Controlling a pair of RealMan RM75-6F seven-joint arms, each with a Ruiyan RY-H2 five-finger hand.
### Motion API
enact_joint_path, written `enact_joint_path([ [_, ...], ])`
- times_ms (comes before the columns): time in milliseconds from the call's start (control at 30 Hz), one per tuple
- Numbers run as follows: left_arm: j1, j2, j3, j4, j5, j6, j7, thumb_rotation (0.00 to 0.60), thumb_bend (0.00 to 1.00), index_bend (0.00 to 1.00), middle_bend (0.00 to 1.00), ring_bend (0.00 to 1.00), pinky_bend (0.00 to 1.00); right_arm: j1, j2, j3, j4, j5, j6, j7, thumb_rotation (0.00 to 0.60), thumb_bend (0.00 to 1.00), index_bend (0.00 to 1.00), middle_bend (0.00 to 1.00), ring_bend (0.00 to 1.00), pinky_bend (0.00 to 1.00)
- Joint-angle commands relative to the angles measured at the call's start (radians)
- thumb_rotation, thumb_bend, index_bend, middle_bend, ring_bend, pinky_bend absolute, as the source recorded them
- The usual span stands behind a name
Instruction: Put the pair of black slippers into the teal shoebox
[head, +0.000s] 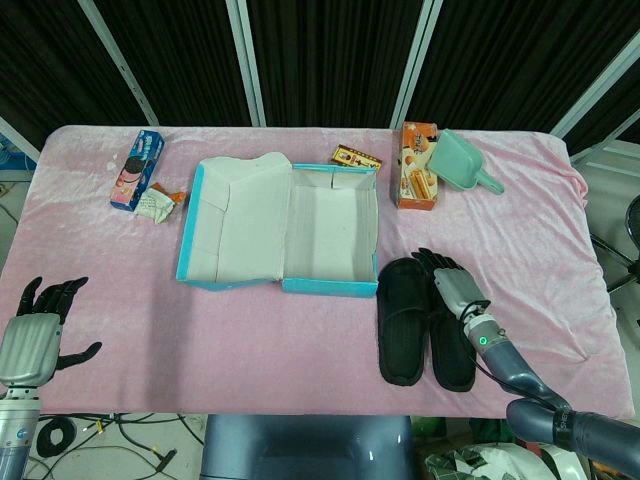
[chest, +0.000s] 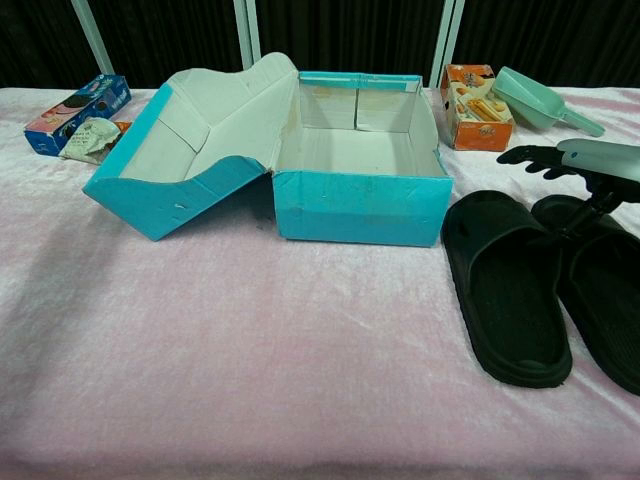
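Two black slippers lie side by side on the pink cloth, right of the box: the left slipper (head: 402, 320) (chest: 506, 283) and the right slipper (head: 452, 345) (chest: 606, 290). The teal shoebox (head: 330, 232) (chest: 360, 150) stands open and empty, its lid (head: 232, 220) (chest: 190, 135) folded out to the left. My right hand (head: 457, 283) (chest: 585, 160) hovers over the toe end of the right slipper, fingers spread, holding nothing. My left hand (head: 42, 325) is open near the table's front left edge, far from the slippers.
A blue cookie box (head: 137, 170) (chest: 78, 112) and a wrapper (head: 156, 204) lie at the back left. An orange snack box (head: 418, 165) (chest: 476, 105), a small packet (head: 357, 157) and a green scoop (head: 462, 162) (chest: 545, 100) sit behind the shoebox at the right.
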Motion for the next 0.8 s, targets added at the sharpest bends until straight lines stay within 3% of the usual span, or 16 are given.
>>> enact_joint_path([
  [33,-0.003,-0.001,0.000,0.002,-0.003,-0.005,-0.001,0.600,0.00,0.15,0.20,0.16,0.00,0.006,-0.002,0.000,0.006,0.012,-0.011,-0.007,0.600,0.10,0.00,0.00,0.00,0.06],
  [233,-0.009,-0.005,-0.001,0.005,-0.013,-0.016,-0.001,0.600,0.00,0.15,0.20,0.16,0.00,0.020,-0.006,-0.001,0.019,0.037,-0.040,-0.015,0.600,0.10,0.00,0.00,0.00,0.06],
  [300,-0.009,-0.006,0.000,0.006,-0.013,-0.016,-0.001,0.600,0.00,0.15,0.20,0.16,0.00,0.025,-0.009,-0.001,0.025,0.042,-0.050,-0.016,0.600,0.10,0.00,0.05,0.00,0.06],
  [367,-0.008,-0.007,0.002,0.006,-0.012,-0.015,-0.003,0.600,0.00,0.15,0.20,0.16,0.00,0.032,-0.014,-0.001,0.034,0.047,-0.061,-0.019,0.600,0.12,0.05,0.14,0.00,0.06],
  [533,-0.001,-0.001,0.006,0.006,-0.010,-0.005,-0.015,0.600,0.00,0.15,0.20,0.16,0.00,0.043,-0.031,0.002,0.054,0.044,-0.063,-0.021,0.600,0.18,0.31,0.40,0.13,0.06],
  [633,0.002,0.000,0.009,0.009,-0.007,0.001,-0.022,0.600,0.00,0.15,0.20,0.16,0.00,0.033,-0.027,0.016,0.035,0.028,-0.026,-0.006,0.600,0.19,0.38,0.45,0.17,0.06],
  [800,0.004,-0.003,0.012,0.018,-0.008,-0.001,-0.034,0.600,0.00,0.15,0.20,0.16,0.00,0.011,0.033,0.040,-0.048,-0.012,0.036,0.021,0.600,0.19,0.39,0.46,0.17,0.06],
])
